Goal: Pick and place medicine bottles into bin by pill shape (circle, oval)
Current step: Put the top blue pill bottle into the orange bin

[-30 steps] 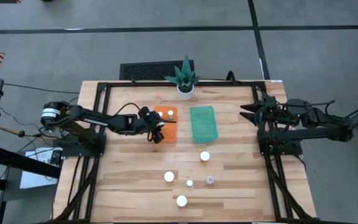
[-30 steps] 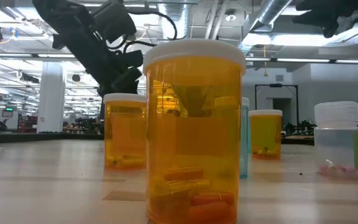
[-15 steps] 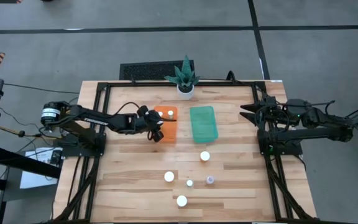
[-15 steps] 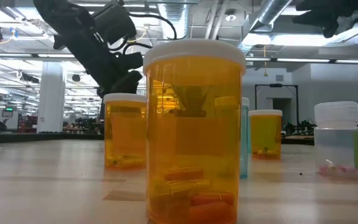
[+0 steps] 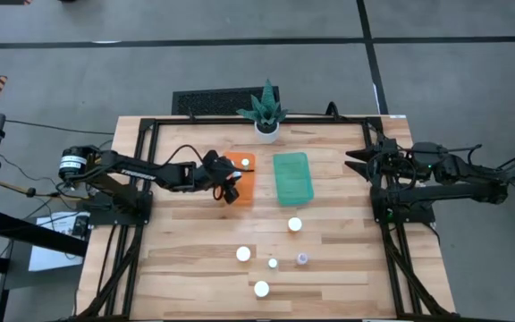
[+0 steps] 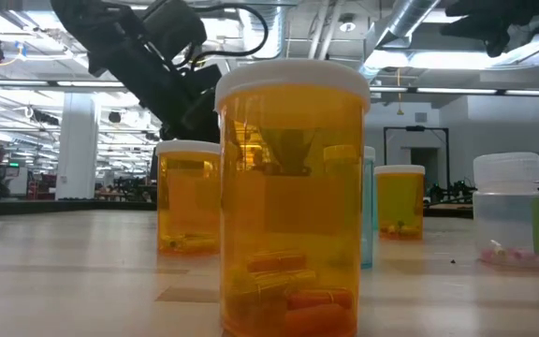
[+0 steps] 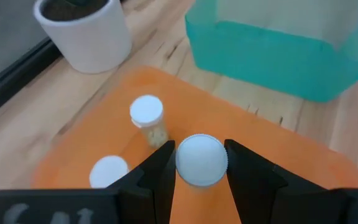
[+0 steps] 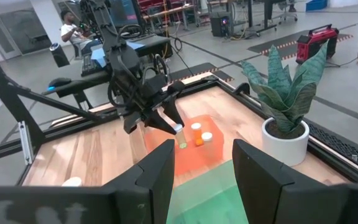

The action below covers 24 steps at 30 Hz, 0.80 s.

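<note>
- Wooden table [image 5: 186, 259] carries the orange bin [image 5: 242, 179] and the green bin [image 5: 292, 176] side by side toward its far edge, just in front of the white plant pot [image 5: 266, 131].
- Left gripper [image 7: 199, 163] hangs over the orange bin with its fingers clamped on a white-capped bottle [image 7: 200, 159].
- Two bottles already stand in that bin: one [image 7: 146, 114] close beside the held one, another [image 7: 109, 170] nearer the bin's rim.
- Five more bottles wait toward the table's near edge, such as the nearest one [image 5: 261, 289].
- Right gripper [image 8: 199, 180] waits at the table's right edge, fingers apart and holding nothing.
- Risk, as I judge it: lowering straight down could knock the close standing bottle over, because the clearance looks slim. A release from this height could also tip the held bottle.
- Both wrist views show the grip on the cap and both binned bottles.
- The low view shows pills inside, oblong ones in the nearest bottle [image 6: 292, 197]. The pills in the held bottle cannot be made out.
</note>
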Each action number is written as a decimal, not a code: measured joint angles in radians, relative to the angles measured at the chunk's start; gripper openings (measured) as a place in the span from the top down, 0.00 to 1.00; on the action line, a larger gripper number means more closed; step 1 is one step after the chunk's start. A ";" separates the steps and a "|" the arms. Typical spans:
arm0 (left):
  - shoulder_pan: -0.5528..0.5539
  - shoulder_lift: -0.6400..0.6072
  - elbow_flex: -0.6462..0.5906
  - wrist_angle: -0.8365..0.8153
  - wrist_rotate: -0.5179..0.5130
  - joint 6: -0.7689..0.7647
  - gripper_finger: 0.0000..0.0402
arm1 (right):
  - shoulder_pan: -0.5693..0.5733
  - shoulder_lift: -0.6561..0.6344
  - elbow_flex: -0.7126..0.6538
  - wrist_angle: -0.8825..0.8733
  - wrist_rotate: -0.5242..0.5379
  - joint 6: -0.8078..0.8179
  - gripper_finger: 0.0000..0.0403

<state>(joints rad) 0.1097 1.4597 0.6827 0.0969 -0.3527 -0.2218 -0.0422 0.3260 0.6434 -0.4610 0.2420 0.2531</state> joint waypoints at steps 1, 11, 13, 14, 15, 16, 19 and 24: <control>0.002 0.000 0.000 0.010 -0.001 0.000 0.70 | 0.000 0.000 0.000 0.000 0.000 0.000 0.57; 0.015 0.000 0.017 0.055 0.013 0.030 0.70 | 0.000 0.000 0.000 -0.004 0.000 0.000 0.57; 0.015 0.000 0.023 0.055 0.009 0.042 0.70 | 0.000 0.000 0.000 -0.006 0.000 0.000 0.57; 0.015 0.000 0.023 0.053 0.003 0.042 0.70 | 0.000 0.000 0.000 -0.006 0.000 0.000 0.57; 0.015 0.000 0.023 0.049 0.002 0.041 0.70 | 0.000 0.000 0.000 -0.006 0.000 0.000 0.57; 0.016 0.009 0.023 0.054 0.002 0.040 0.70 | 0.000 0.000 0.000 -0.005 0.000 0.000 0.57; 0.018 0.053 0.023 0.075 0.031 0.029 0.70 | 0.000 0.000 0.000 -0.006 0.000 0.000 0.57; 0.014 0.138 0.060 0.036 -0.010 -0.012 0.70 | 0.000 0.000 0.000 -0.009 0.004 0.000 0.57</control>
<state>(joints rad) 0.1233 1.5974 0.7424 0.1326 -0.3625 -0.2340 -0.0422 0.3263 0.6434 -0.4700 0.2461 0.2531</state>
